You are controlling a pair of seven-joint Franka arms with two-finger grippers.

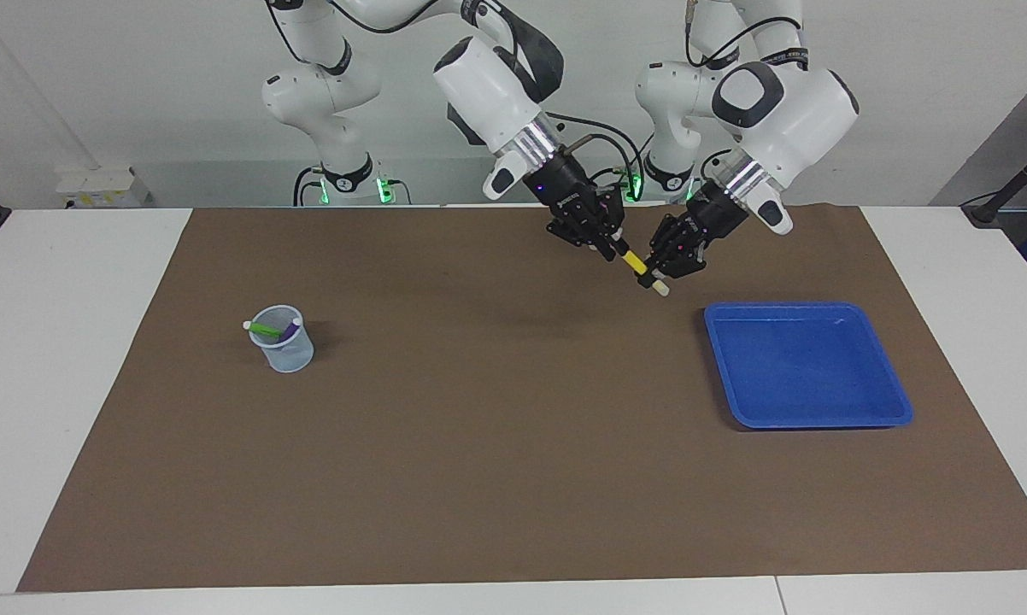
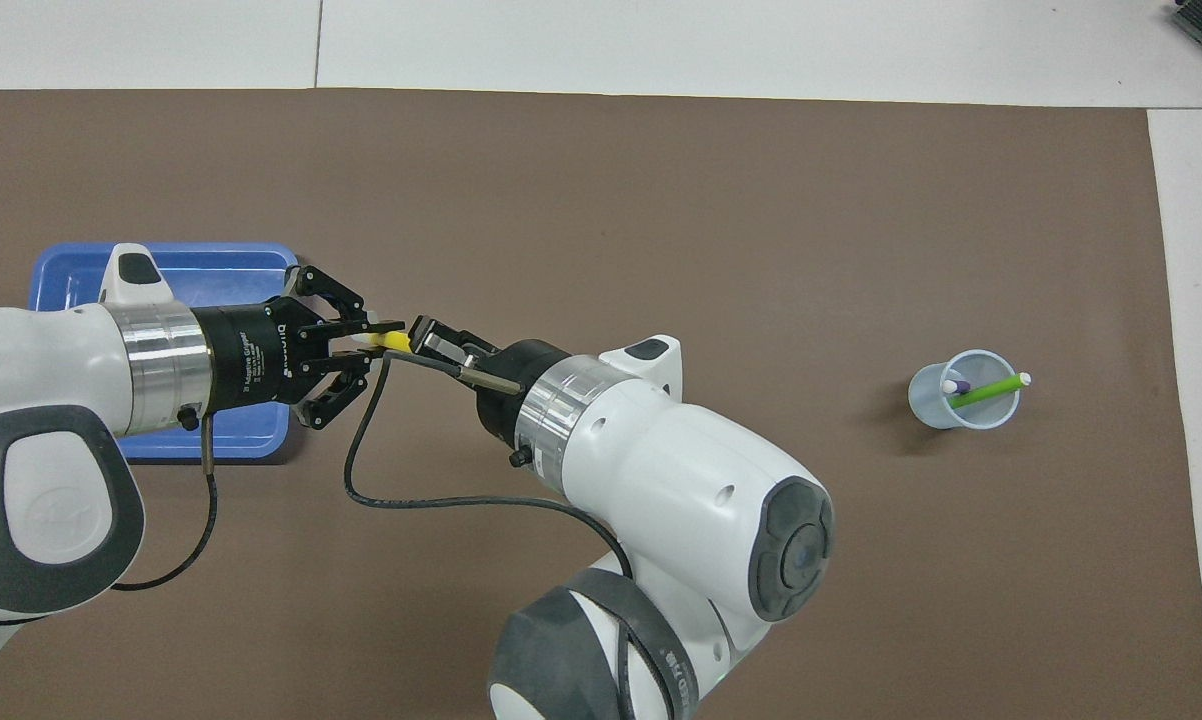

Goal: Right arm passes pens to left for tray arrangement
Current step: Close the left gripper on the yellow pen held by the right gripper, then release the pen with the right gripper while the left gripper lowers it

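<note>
Slim yellow pen (image 1: pixel 636 266) pinched by left gripper, right gripper letting go.

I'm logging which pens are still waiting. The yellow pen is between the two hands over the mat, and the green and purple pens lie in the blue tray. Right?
Not quite. The green pen and purple pen stand in the pale cup toward the right arm's end; the blue tray holds no pens, as the facing view shows. The yellow pen is indeed between the right hand and left hand.

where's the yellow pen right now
The yellow pen is in the air between the right gripper and left gripper, the left shut on it and the right letting go, beside the tray.
</note>
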